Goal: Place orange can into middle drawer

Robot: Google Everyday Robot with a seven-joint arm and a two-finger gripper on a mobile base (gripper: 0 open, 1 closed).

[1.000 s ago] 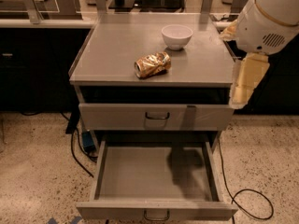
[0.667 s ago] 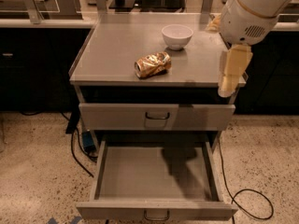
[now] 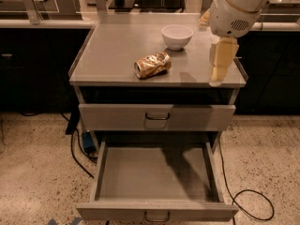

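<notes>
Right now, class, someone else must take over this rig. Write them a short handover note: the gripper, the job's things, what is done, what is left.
Gripper: holds nothing, hangs pointing down over the right edge of the cabinet top, to the right of the can and apart from it.
Orange can: lies on its side on the top, in front of the white bowl.
Middle drawer: pulled out, the can not yet in it.
Done: the drawer is open.
Left: grasp the can, carry it down and set it in the drawer.
</notes>
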